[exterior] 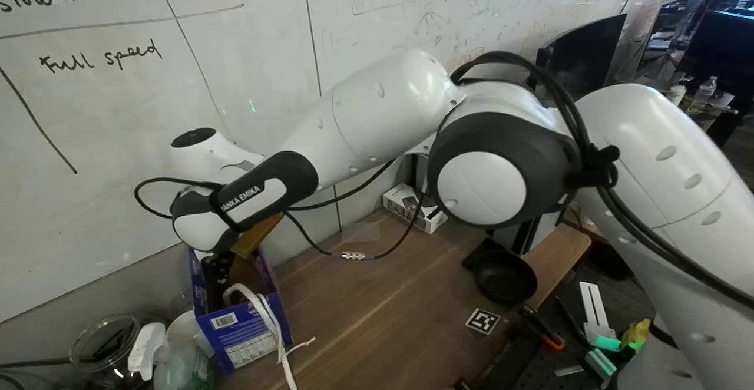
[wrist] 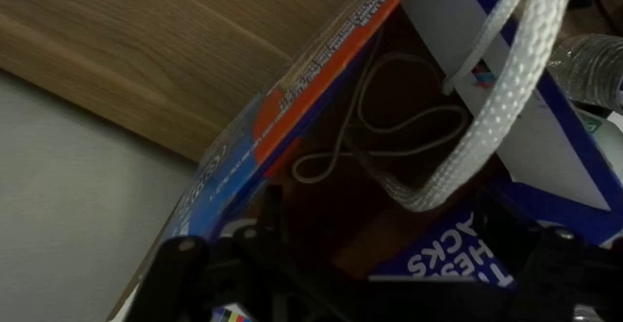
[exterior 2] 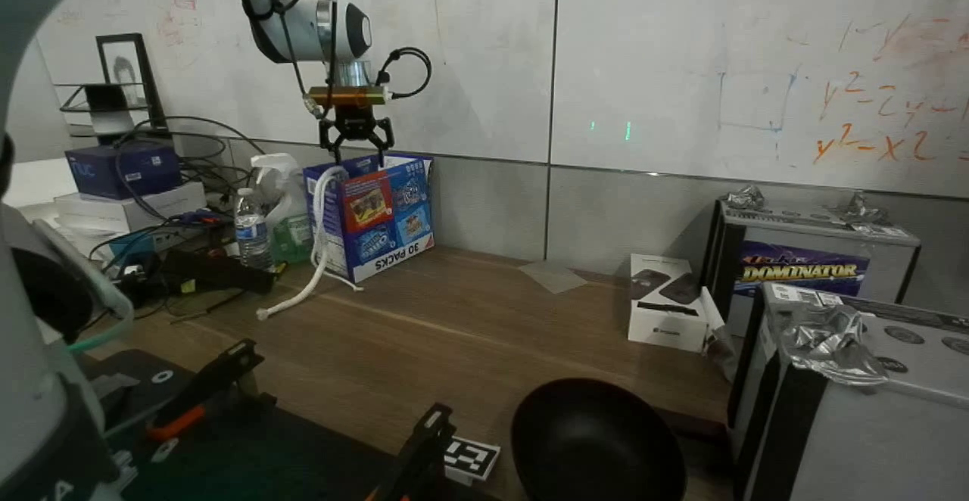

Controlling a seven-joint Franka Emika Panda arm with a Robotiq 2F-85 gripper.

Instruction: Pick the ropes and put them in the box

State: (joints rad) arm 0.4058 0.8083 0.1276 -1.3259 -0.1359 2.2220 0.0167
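The blue box [exterior 2: 390, 213] stands on the table against the whiteboard wall, its top open. White ropes [exterior 2: 322, 221] hang over its side, and their ends rest on the table; in an exterior view the ropes [exterior: 268, 319] cross the face with the white label. Looking down in the wrist view, I see part of the ropes [wrist: 516, 79] bend into the box, with thinner cord looped inside it. My gripper [exterior 2: 359, 159] is directly above the box opening, pointing down. Its fingers stand wide apart, and no rope is gripped between them.
A spray bottle [exterior 2: 284, 191] and a water bottle [exterior 2: 252, 228] stand close beside the box. Cables and electronics lie further along. A black pan [exterior 2: 598, 440], a white carton [exterior 2: 666, 304] and grey devices [exterior 2: 855, 380] occupy the opposite part of the table.
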